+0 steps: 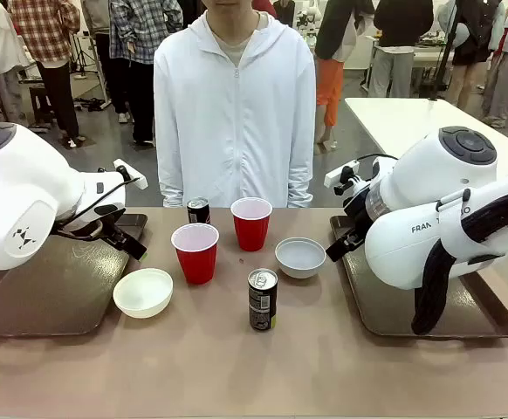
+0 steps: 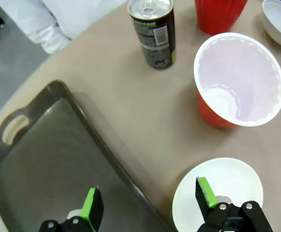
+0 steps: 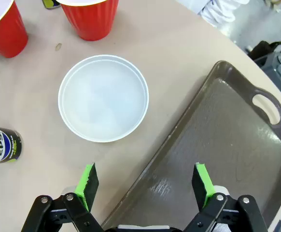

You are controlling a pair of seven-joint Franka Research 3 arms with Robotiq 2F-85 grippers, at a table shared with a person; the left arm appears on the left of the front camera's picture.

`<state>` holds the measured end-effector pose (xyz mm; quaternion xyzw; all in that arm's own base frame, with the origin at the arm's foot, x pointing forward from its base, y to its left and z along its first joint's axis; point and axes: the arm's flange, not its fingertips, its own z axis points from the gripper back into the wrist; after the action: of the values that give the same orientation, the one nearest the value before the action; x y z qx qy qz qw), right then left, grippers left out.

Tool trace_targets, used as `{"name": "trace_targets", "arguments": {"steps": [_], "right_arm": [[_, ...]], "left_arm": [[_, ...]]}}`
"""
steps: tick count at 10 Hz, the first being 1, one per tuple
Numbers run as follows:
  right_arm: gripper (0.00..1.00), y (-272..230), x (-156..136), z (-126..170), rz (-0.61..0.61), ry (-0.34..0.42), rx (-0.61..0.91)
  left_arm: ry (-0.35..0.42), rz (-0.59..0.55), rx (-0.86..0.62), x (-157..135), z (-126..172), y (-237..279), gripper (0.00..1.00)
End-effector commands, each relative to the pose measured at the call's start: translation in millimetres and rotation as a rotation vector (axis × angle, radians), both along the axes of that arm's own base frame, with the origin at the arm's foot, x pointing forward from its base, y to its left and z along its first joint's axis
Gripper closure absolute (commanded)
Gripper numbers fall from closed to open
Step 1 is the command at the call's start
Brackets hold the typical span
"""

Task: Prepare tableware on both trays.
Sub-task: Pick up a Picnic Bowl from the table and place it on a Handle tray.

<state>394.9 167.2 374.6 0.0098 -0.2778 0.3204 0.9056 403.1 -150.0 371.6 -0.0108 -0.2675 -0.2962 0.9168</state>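
Two dark brown trays lie on a tan table [image 1: 236, 375], the left tray [image 1: 36, 301] and the right tray [image 1: 372, 305], one at each side. Six pieces of tableware stand on the tabletop between them.

Two are red cups with white insides. The near cup [image 1: 195, 251] is left of centre, and the far cup [image 1: 251, 223] is just behind it to the right.

Two are shallow bowls. The white bowl [image 1: 143, 291] sits just beside the left tray's inner rim, and the grey bowl [image 1: 300, 257] sits near the right tray.

Two are small dark cans. The near can [image 1: 263, 298] stands upright at the front, between the bowls. The far can [image 1: 199, 210] stands at the back, its lower part hidden behind the near cup.

Two white robot arms come in from the sides. The left gripper [image 2: 148, 198] hangs with its jaws spread wide and nothing between them, straddling the left tray's inner rim and the white bowl's edge. The right gripper [image 3: 144, 180] is also spread wide and holds nothing, straddling the right tray's inner rim close to the grey bowl.

From the front, the right arm [image 1: 437, 218] covers part of the right tray, and the left arm [image 1: 27, 196] covers a far corner of the left tray.

One person [image 1: 234, 105] in a white zipped hoodie stands at the far edge, directly behind the cups. Several other people stand farther back.
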Motion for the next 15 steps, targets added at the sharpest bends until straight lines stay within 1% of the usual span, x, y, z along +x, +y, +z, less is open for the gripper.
{"name": "trace_targets", "arguments": {"steps": [1, 13, 14, 15], "right_arm": [[0.00, 0, 0, 0, 0.000, 0.000, 0.000], [0.00, 0, 0, 0, 0.000, 0.000, -0.001], [0.00, 10, -25, 26, 0.032, -0.067, -0.062], [0.00, 11, -51, 42, 0.054, -0.041, -0.098]], "left_arm": [[0.000, 0.000, 0.000, 0, 0, 0, 0.00], [0.000, 0.000, 0.000, 0, 0, 0, 0.00], [-0.029, -0.045, 0.029, -39, 55, -29, 0.00], [0.001, -0.076, 0.022, -72, 86, -33, 0.00]]}}
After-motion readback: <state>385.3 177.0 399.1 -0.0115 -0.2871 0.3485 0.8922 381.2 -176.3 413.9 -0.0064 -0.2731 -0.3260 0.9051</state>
